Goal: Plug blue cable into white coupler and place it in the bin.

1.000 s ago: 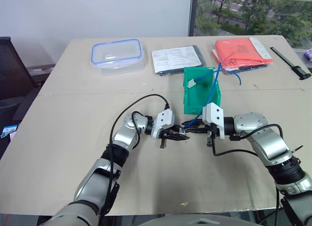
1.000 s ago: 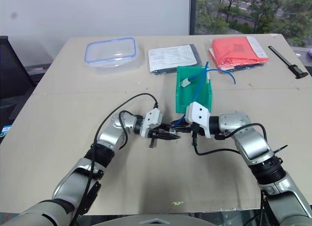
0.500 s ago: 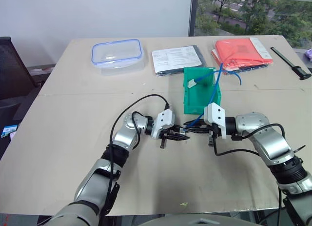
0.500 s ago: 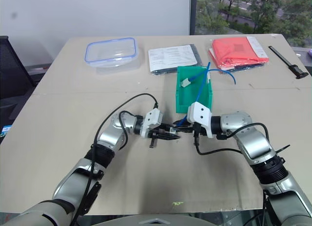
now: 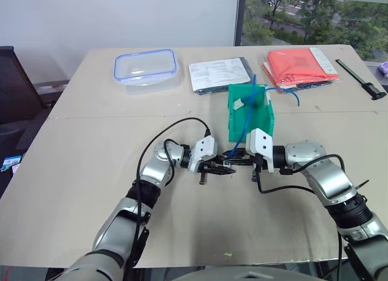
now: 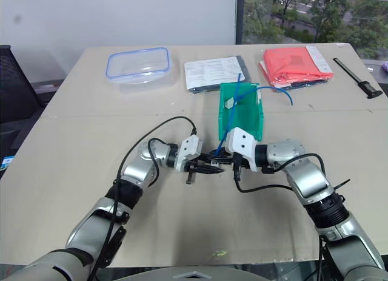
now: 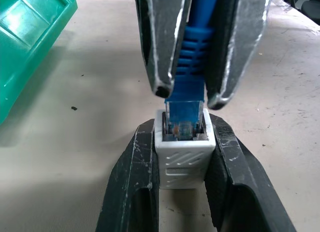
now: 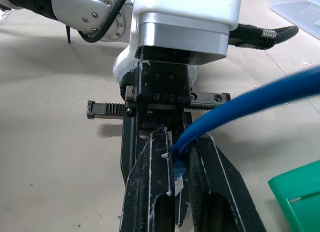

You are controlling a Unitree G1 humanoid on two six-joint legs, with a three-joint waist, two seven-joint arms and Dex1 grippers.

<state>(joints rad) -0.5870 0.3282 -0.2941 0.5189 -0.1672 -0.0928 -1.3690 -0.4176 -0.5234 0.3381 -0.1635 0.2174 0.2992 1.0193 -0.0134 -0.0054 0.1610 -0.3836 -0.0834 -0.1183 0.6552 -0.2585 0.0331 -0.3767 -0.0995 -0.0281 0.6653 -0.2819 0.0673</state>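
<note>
A: What is laid out, from the largest thing down?

B: On the desk (image 5: 91,190), the bin (image 5: 250,114) stands just behind the pincers. The white coupler (image 7: 183,149) is clamped by the left pincer (image 7: 181,157); the blue cable (image 7: 192,44) is pinched by the right pincer (image 7: 189,94), its plug at the socket mouth.

A: What could go wrong?

B: If tilted, the plug could jam. A clear box (image 5: 145,67) and papers (image 5: 219,73) lie well behind.

bin (image 5: 251,118) behind both grippers, food box (image 5: 145,67) far left, papers (image 5: 219,74) between
</note>
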